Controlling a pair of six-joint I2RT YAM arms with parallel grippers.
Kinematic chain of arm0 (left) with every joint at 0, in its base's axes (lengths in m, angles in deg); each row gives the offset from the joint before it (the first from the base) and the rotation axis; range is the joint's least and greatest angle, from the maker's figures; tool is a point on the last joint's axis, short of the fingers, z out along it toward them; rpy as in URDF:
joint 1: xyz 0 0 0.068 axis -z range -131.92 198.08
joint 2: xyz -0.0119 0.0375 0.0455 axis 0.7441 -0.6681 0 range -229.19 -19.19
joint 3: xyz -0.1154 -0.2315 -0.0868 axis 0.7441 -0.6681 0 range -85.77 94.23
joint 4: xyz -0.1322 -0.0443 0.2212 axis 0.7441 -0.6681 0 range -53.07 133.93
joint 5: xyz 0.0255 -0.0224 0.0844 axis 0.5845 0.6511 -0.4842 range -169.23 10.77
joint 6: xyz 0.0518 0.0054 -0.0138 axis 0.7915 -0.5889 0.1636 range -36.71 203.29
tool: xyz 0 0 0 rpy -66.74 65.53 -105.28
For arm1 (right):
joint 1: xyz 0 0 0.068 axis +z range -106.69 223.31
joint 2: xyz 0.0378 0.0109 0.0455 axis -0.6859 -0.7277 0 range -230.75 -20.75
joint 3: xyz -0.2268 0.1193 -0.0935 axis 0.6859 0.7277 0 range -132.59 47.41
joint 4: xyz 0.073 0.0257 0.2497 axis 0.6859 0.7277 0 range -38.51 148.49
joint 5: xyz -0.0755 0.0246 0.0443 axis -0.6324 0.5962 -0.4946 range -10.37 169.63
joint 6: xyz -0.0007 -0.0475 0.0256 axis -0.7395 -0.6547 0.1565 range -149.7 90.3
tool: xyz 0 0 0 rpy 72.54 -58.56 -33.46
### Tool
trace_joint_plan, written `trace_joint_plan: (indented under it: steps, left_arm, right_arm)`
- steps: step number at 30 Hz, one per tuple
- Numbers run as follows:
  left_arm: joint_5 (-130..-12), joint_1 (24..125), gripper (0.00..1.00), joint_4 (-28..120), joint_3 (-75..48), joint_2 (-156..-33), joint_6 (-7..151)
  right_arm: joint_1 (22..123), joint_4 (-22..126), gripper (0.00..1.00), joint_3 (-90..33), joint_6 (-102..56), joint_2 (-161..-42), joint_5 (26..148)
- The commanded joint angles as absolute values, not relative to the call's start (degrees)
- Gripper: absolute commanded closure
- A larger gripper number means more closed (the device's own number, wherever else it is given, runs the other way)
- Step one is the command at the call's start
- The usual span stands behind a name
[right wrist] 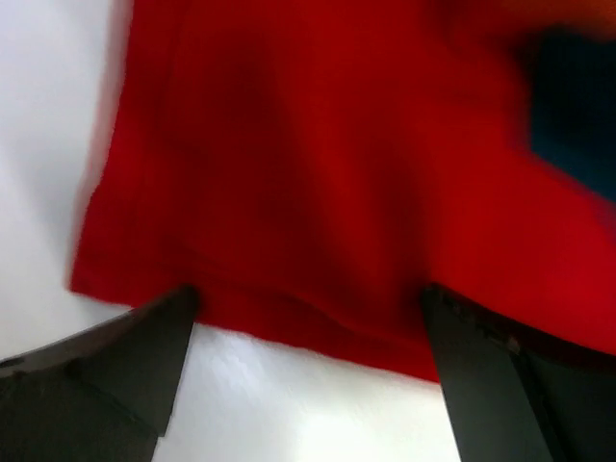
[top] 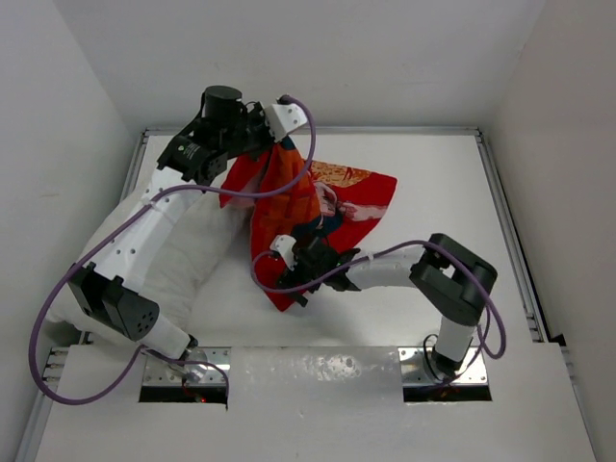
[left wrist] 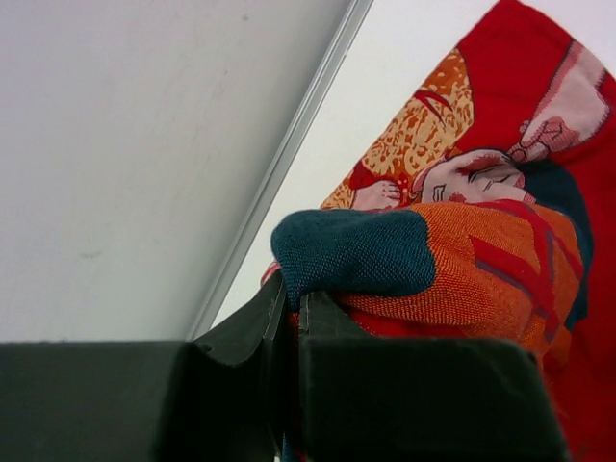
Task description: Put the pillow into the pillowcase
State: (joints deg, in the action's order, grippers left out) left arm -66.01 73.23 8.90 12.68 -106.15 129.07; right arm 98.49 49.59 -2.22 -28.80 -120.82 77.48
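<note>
Red pillowcase [top: 318, 207] cloth is pinched tight at a raised corner by the left fingers [left wrist: 241, 332], up over the far-left of the desk [top: 433, 183], and the rest is draped down onto it. The right fingers [right wrist: 106, 361] are spread wide just above the near hem, with nothing held. The pillow [top: 192, 260] is laid at the left under the left arm, against the case, seemingly not inside yet. Worry: both layers of the hem could be grabbed together, so the mouth gets shut, or the thin pinch gets pulled loose

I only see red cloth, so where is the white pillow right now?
In the top view, the pillow lies on the table's left side, partly under the left arm, its right edge beside the red pillowcase.
</note>
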Motion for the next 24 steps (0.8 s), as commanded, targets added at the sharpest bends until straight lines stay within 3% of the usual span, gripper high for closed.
trace_joint_plan:
  steps: [1,2,5,6,8,12,16,19,24]
  left_arm:
    - [-69.21,73.22,1.00,13.52,12.40,-103.66,127.50]
    - [-69.38,73.22,1.00,13.52,12.40,-103.57,127.24]
    - [-70.70,73.04,1.00,13.87,12.31,-103.13,126.36]
    - [-71.48,72.87,1.00,14.22,12.40,-102.96,126.18]
    - [-72.28,72.52,1.00,14.66,12.58,-102.60,125.66]
    - [-72.28,72.34,1.00,14.13,13.36,-101.55,125.48]
    - [-67.55,72.34,1.00,11.15,15.38,-100.85,127.58]
    - [-59.65,72.43,1.00,8.25,17.14,-100.06,128.64]
    - [-37.95,72.43,1.00,0.35,27.84,-103.02,122.88]
  right_arm:
    - [98.94,42.62,0.01,-3.92,-28.40,-128.93,74.63]
    - [98.77,42.52,0.02,-4.18,-28.38,-130.34,73.66]
    - [97.81,47.86,0.47,-7.43,-27.51,-134.20,72.86]
    - [97.45,49.71,0.69,-8.48,-26.63,-134.22,72.95]
    - [96.40,52.70,1.00,-6.05,-23.75,-130.12,72.52]
    - [93.59,49.81,1.00,1.59,-18.37,-111.06,65.94]
    - [90.08,57.70,1.00,-2.06,-17.66,-90.66,52.76]
    - [89.54,64.83,1.00,-12.77,-21.95,-80.80,43.17]
    - [89.45,75.29,1.00,-36.15,-32.57,-79.19,30.63]
